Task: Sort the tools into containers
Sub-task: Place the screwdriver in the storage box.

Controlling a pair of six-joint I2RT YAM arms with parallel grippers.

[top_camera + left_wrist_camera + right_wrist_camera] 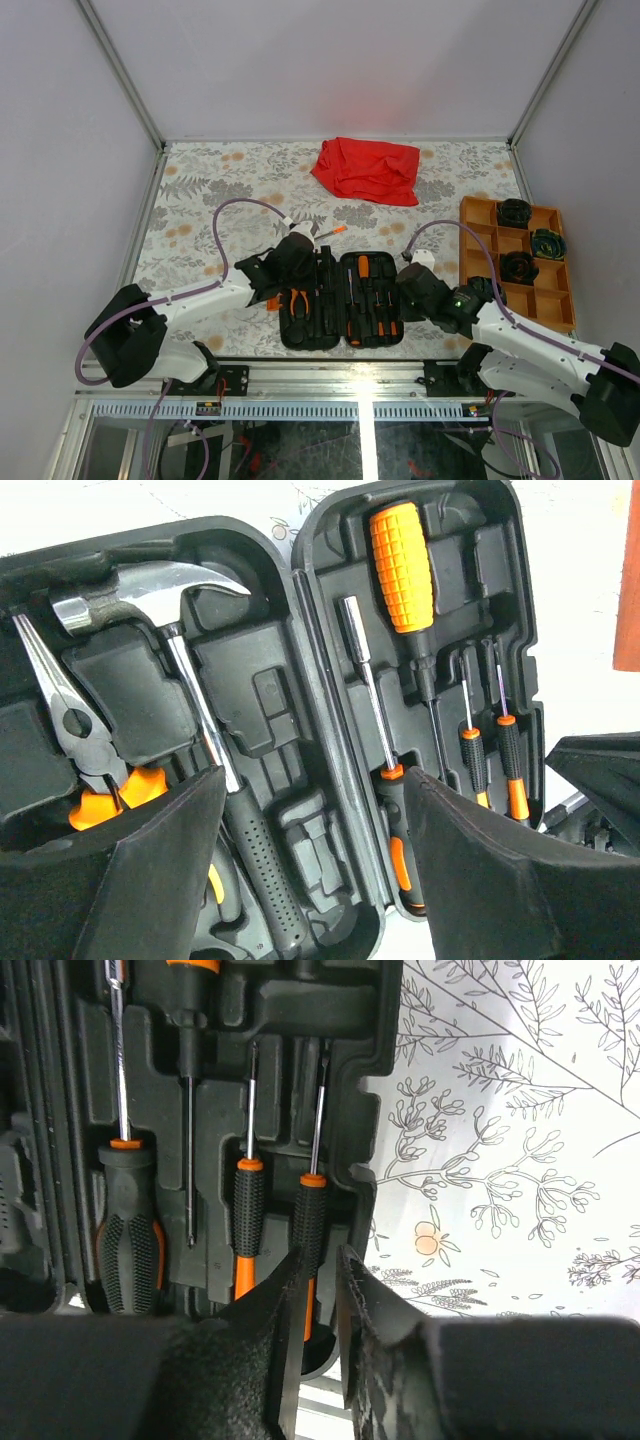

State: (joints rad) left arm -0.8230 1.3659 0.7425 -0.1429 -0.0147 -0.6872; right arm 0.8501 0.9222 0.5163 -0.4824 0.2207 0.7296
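The black case (340, 300) lies open between my arms. Its left half holds pliers (80, 740) and a hammer (190, 680). Its right half holds a big orange-handled screwdriver (402, 565), a nut driver (370, 680) and thin screwdrivers (248, 1215). My left gripper (315, 820) hovers wide open over the case's middle with nothing between its fingers. My right gripper (322, 1290) stands at the case's right edge, jaws a narrow gap apart. The rightmost thin screwdriver (310, 1215) lies in its slot at the left fingertip (285, 1300), and the right finger stands clear of it. One loose screwdriver (332, 232) lies behind the case.
An orange compartment tray (478, 215) stands at the right with dark round items in some cells. A red cloth (367, 168) lies at the back. The floral table cover (500, 1160) shows right of the case. Side walls close in the table.
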